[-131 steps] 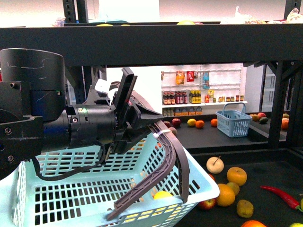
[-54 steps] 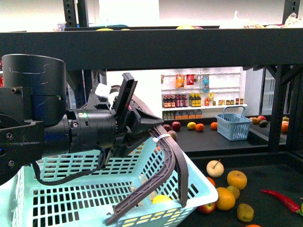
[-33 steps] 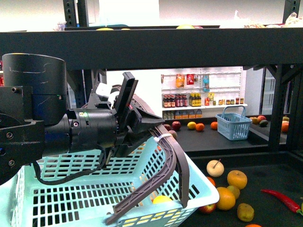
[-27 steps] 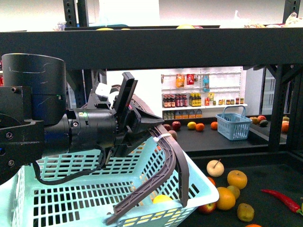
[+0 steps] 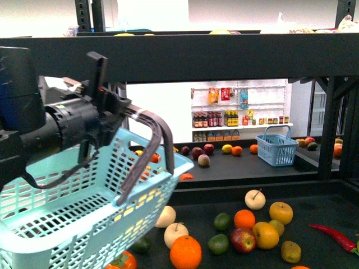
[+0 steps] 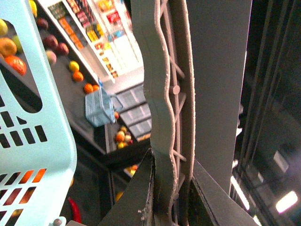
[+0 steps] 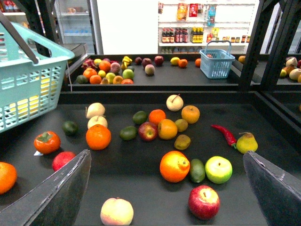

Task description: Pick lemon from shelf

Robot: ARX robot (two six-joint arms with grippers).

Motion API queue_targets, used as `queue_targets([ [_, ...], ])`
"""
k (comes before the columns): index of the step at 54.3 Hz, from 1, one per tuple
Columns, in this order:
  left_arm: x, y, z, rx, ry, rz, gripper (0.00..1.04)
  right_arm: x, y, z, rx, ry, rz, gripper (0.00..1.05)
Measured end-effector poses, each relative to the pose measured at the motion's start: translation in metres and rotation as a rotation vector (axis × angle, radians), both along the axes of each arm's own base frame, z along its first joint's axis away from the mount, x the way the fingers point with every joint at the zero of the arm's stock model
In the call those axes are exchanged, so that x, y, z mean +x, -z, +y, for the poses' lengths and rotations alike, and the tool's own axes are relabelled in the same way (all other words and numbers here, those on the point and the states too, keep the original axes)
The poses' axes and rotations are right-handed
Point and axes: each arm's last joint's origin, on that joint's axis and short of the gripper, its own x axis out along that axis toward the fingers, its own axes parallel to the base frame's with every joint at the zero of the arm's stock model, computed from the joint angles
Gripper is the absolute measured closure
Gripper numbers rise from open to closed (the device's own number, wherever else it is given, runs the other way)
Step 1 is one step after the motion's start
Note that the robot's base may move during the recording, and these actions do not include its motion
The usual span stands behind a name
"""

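My left gripper (image 5: 128, 111) is shut on the dark grey handle (image 5: 152, 147) of a pale teal basket (image 5: 67, 213), which hangs tilted at the left above the black shelf's tray (image 5: 314, 207). In the left wrist view the handle (image 6: 164, 94) runs between the jaws of the left gripper (image 6: 171, 188). Yellow patches, which I take for the lemon (image 7: 41, 88), show through the slots of the basket (image 7: 28, 56); its shape is hidden. My right gripper (image 7: 165, 154) is open above the tray (image 7: 136, 193), over an orange (image 7: 174, 165), holding nothing.
Loose fruit lies on the tray: a red apple (image 7: 203, 201), a green apple (image 7: 218, 169), a pale apple (image 7: 116, 212), a red chilli (image 7: 225, 134), a pear (image 7: 247, 142). A small blue basket (image 7: 217, 61) stands on the far tray. The shelf's beam (image 5: 224, 56) runs overhead.
The left arm has swung left with the basket, which now hangs tilted further left and higher. The fruit on the tray's middle has come into the front view.
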Motion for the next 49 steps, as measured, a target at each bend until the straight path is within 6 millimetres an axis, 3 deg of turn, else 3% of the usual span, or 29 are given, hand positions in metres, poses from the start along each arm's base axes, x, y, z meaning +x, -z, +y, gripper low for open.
queue_targets([
  [12, 0.000, -0.005, 0.071, -0.158, -0.197, -0.048, 0.92, 0.000, 0.000, 0.000, 0.000, 0.000, 0.000, 0.07],
  [29, -0.029, 0.023, 0.161, -0.194, -0.352, -0.010, 0.92, 0.000, 0.000, 0.000, 0.000, 0.000, 0.000, 0.07],
  [40, -0.044, 0.027, 0.196, -0.185, -0.381, -0.016, 0.92, 0.000, 0.000, 0.000, 0.000, 0.000, 0.000, 0.07],
  [49, -0.054, 0.028, 0.210, -0.174, -0.386, -0.054, 0.92, 0.000, 0.000, 0.000, 0.000, 0.000, 0.000, 0.07],
])
